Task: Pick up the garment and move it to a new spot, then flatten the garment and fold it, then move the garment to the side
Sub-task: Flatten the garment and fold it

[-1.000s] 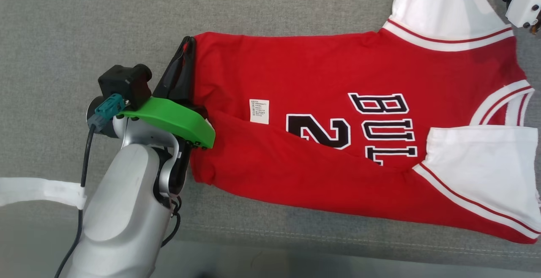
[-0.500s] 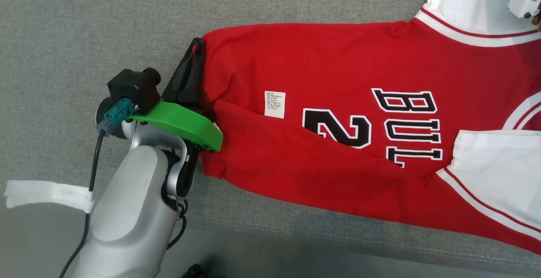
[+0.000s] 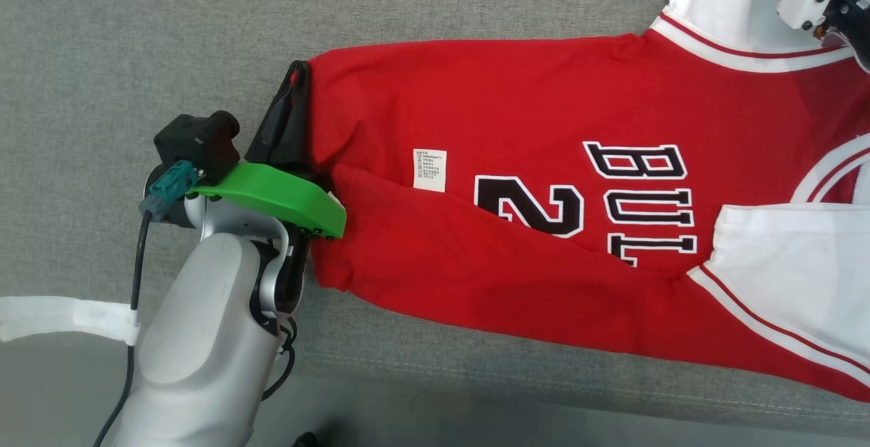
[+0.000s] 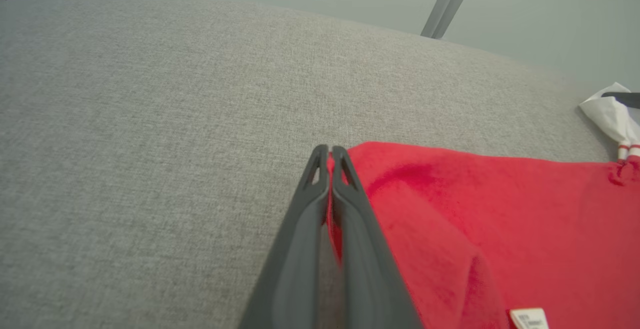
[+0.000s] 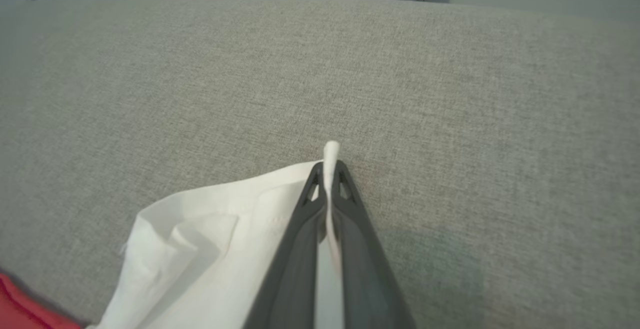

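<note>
The garment (image 3: 510,128), a red jersey with white sleeves, is lying spread across the grey fabric surface (image 3: 136,39), hem to the left and shoulders running off to the right. The left hand (image 4: 325,150) is pressing its fingers together on the far-left hem corner (image 4: 352,153), with red cloth showing between them. The right hand (image 5: 327,166) is pinching the edge of the far white sleeve (image 5: 210,229), and only a thin tab of white cloth is poking out past its tips.

The jersey is not lying flat yet. A diagonal ridge (image 3: 380,185) is running from the hem past the care label (image 3: 429,170), and the near red side (image 3: 795,263) is lying folded over the lettering.

That thin bite on the sleeve is looking like the weak point. If the hands start pulling apart or lifting, the cloth is likely to slide out of the right hand and the far edge to drop. Both grips are sitting on the far edge, so the near half is hanging free of any hold. Dragging it over this rough weave is likely to deepen the ridge rather than smooth it. An uneven pull between the hands would skew the jersey.
</note>
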Tool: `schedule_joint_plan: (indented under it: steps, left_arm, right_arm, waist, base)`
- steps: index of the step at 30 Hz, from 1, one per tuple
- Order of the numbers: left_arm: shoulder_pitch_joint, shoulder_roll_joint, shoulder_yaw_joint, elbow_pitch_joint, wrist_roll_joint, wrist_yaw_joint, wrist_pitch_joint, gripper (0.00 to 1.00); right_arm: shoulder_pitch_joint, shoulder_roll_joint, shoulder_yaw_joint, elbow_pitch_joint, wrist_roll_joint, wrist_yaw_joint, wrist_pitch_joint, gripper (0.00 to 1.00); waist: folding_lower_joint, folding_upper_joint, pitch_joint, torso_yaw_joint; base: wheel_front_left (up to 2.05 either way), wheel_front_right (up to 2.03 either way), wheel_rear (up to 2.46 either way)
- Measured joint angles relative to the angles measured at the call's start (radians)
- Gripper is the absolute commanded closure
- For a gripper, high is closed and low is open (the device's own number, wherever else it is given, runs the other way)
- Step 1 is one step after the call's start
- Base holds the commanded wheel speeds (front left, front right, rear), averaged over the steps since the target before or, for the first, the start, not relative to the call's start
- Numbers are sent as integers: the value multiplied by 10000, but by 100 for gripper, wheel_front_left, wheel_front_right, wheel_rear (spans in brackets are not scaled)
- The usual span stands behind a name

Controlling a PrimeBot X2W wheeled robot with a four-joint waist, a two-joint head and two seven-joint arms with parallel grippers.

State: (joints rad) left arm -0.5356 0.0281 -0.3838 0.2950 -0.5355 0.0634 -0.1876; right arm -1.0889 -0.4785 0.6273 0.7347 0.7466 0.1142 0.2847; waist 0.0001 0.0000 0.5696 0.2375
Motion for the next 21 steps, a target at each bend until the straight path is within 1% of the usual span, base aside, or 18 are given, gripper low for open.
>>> schedule_joint_plan:
  steps: [6, 10, 16, 21]
  left_arm:
    - [-24, 13, 305, 196, -86, 2, -117, 100]
    - [-23, 96, 420, 328, -151, 0, -165, 100]
    - [94, 278, 686, 441, -359, -12, -245, 100]
    - [690, 456, 955, 435, -663, -15, -263, 100]
  right_arm:
    - [45, 226, -8, -35, 107, 88, -940, 100]
    - [477, 274, -2, -215, 257, 90, -1745, 100]
    - [1531, 391, 382, -1104, 614, 90, -2892, 100]
    - [2464, 449, 662, -1758, 972, 90, -3754, 100]
  waist:
    - [0, 0, -228, -332]
    - [0, 0, -483, -562]
    - [0, 0, -993, -884]
    - [0, 0, -1481, -1128]
  base:
    - [0, 0, 0]
    - [0, 0, 0]
    - [0, 0, 0]
    - [0, 0, 0]
